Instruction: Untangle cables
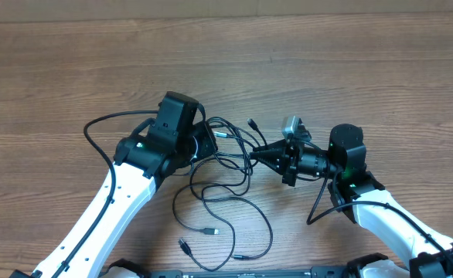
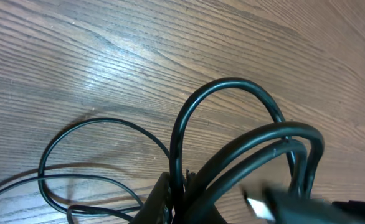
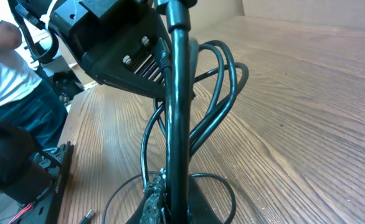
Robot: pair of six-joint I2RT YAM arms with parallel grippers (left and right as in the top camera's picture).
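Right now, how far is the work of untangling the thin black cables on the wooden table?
Done: nothing yet; the thin black cables cross in one knot of loops between the arms. In hand: the left gripper and the right gripper are each shut on cords at opposite sides of that knot. Left: separating every cord, including the loops lying loose on the brown wooden table.

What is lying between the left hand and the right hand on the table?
Looped cables cross the short gap from left hand to right hand; the overhead view shows it.
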